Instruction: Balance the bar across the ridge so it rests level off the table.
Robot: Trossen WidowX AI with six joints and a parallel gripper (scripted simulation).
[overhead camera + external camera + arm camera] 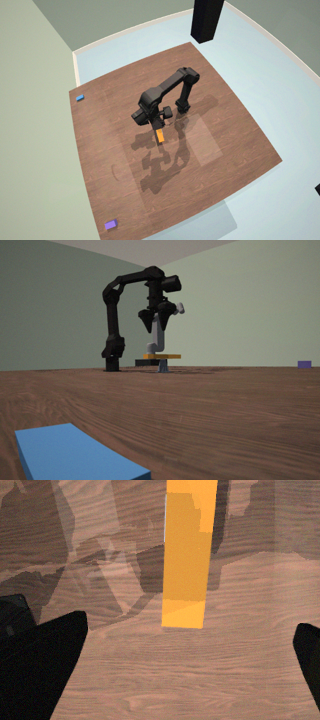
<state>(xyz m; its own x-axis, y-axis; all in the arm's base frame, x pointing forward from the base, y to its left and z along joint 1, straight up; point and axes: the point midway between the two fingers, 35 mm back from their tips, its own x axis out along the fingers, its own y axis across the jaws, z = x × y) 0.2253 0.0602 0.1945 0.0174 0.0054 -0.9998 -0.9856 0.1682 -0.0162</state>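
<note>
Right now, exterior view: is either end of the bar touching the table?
No. The bar lies level on the ridge, both ends above the table, with the open hand raised above it.

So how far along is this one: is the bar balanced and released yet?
Done, by the look of it: the orange bar lies level across the grey ridge, both ends off the table. The gripper is open, holds nothing and hangs well above the bar. Nothing is in hand. What is left is only to confirm that the bar stays put.
</note>
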